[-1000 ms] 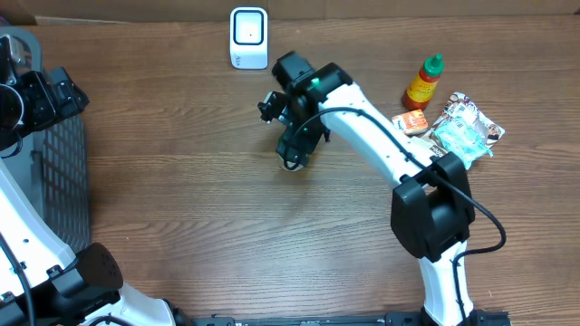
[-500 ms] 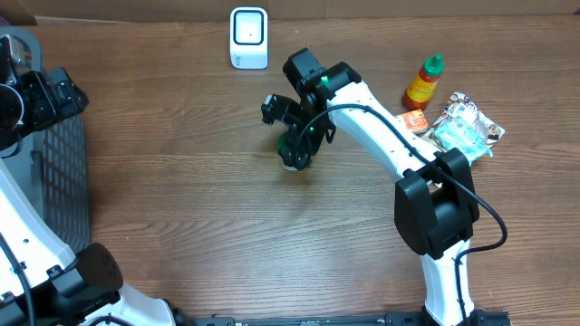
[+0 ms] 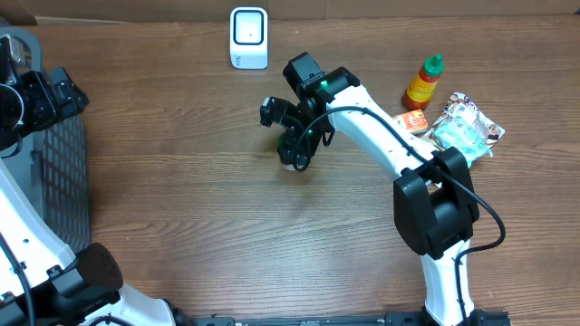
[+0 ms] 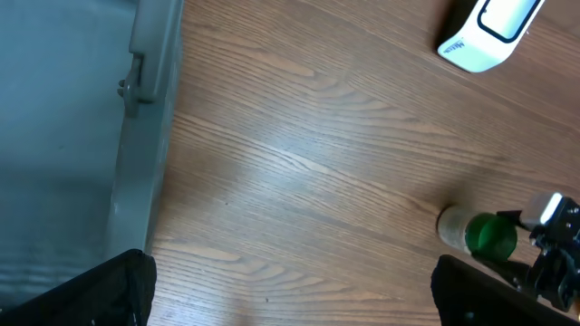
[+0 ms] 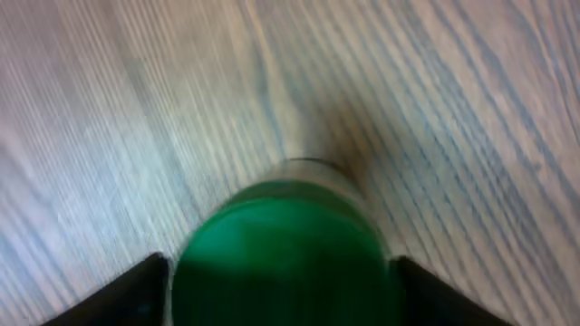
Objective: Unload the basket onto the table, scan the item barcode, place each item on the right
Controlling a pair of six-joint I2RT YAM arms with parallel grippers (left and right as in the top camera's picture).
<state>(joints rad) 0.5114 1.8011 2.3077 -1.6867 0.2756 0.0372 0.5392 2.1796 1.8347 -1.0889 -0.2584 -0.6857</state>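
The item, a small container with a green cap [image 5: 283,258] and a pale end, stands upright on the wooden table [image 3: 181,226]. It is in mid-table in the overhead view [image 3: 293,161] and at the lower right of the left wrist view [image 4: 478,233]. My right gripper [image 5: 283,282] is down over it [image 3: 297,145], and its dark fingers press the green cap from both sides. The white scanner [image 3: 248,37] stands at the table's back edge, apart from the item. My left gripper [image 4: 290,294] hovers open over bare wood at the far left. No barcode shows.
A grey bin [image 3: 54,172] sits at the left edge, under the left arm. At the back right are a red sauce bottle [image 3: 422,81], a small orange packet [image 3: 412,122] and crinkled snack packets [image 3: 465,127].
My right gripper shifted slightly right and settled over the green-capped container, and its jaws narrowed from wide open onto the cap. The left arm stayed still.
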